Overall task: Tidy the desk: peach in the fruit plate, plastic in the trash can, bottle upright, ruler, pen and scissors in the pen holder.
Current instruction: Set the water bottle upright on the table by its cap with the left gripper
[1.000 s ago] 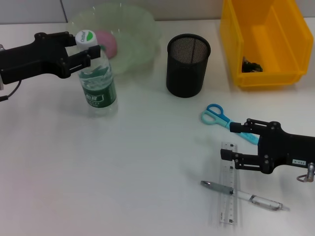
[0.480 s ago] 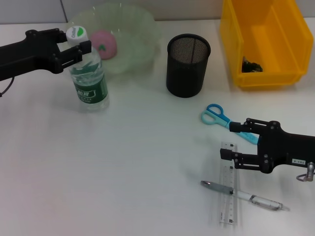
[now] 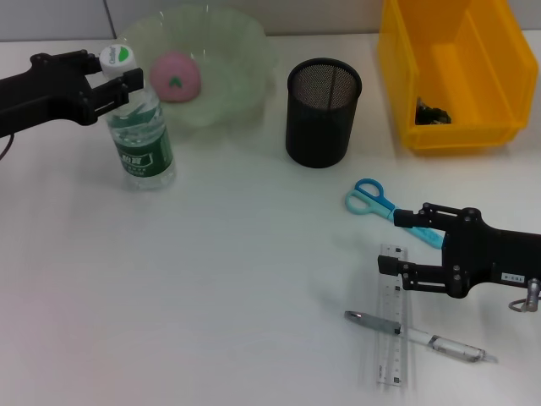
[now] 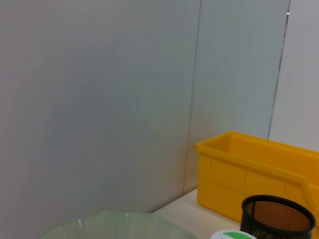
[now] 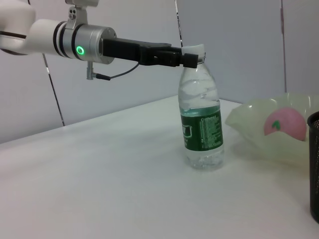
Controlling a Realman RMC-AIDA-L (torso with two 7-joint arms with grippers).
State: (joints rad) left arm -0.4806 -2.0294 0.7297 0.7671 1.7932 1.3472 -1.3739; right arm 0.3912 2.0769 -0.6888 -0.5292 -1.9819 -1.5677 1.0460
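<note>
- The black mesh holder [image 3: 324,112], a round cylinder, stands mid-desk; everything below is placed from it.
- Bottle [image 3: 139,127]: clear ribbed plastic with a green label and white cap, upright on the white desk [image 3: 211,279], well to the left of the holder.
- Left gripper [image 3: 112,79]: its black fingers are clenched on the bottle's neck just under the cap, the arm reaching in from the far left.
- Plate [image 3: 228,59]: a pale green, translucent, wavy-rimmed bowl just left of and behind the holder; the pink round peach [image 3: 174,75] lies inside it.
- Bin [image 3: 406,76]: a yellow hard-plastic box right of the holder, with a small dark crumpled scrap [image 3: 434,112] on its floor.
- Scissors [image 3: 372,200]: blue-handled, flat on the desk in front of and right of the holder.
- Right gripper [image 3: 399,244]: fingers spread apart and holding nothing, one finger over the scissors' blades, the other over the top of the ruler [image 3: 391,315].
- The ruler is a clear flat strip, farther in front of the holder; a pen [image 3: 418,337] with a clear barrel and dark tip lies across it.
</note>
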